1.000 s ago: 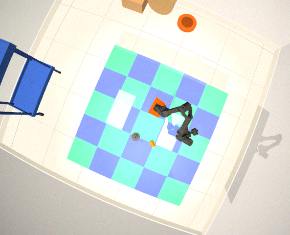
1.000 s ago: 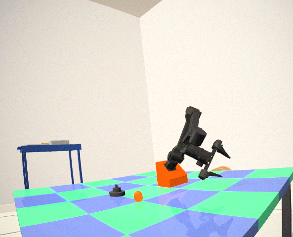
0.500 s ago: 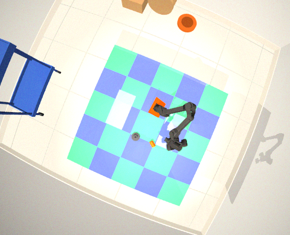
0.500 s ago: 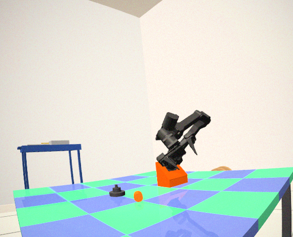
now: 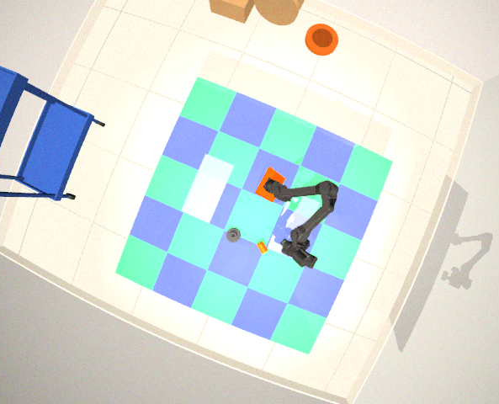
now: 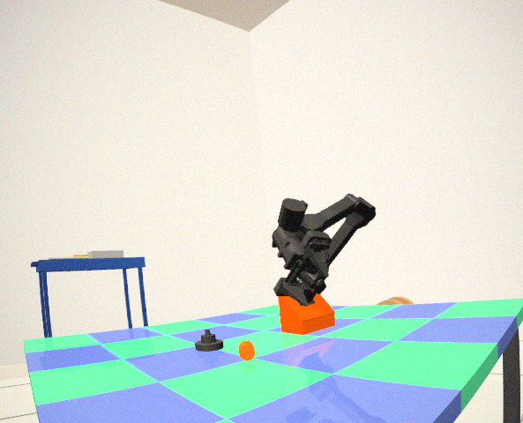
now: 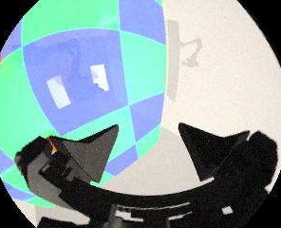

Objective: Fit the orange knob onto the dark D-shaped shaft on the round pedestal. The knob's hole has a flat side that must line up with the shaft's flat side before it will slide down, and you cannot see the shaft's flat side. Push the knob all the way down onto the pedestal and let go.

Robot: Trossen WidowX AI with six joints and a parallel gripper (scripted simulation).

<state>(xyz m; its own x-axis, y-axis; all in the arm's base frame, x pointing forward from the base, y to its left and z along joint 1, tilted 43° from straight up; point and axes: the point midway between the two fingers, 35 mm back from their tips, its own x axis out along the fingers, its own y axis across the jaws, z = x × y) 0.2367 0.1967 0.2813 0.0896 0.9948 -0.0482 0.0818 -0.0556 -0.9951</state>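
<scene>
The orange knob [image 5: 262, 247] [image 6: 246, 350] lies on its side on the checkered table, its round end toward the exterior camera. The dark round pedestal [image 5: 228, 238] [image 6: 209, 346] stands upright a short way left of it in the top and exterior views, with the narrow shaft [image 6: 207, 331] bare on top. The shaft's flat side cannot be made out. My gripper [image 7: 148, 125] is open and empty. In the top view it is to the right of the knob; the exterior view shows it raised above the table. The wrist view shows table squares and pale floor beyond the fingertips; the pedestal is not visible there.
The arm's base sits on an orange block [image 5: 264, 194] [image 6: 292, 318] behind the knob in the exterior view. A blue cart [image 5: 58, 147] [image 6: 93, 263] stands off the table on the left. An orange round object [image 5: 321, 48] and tan shapes lie beyond the table.
</scene>
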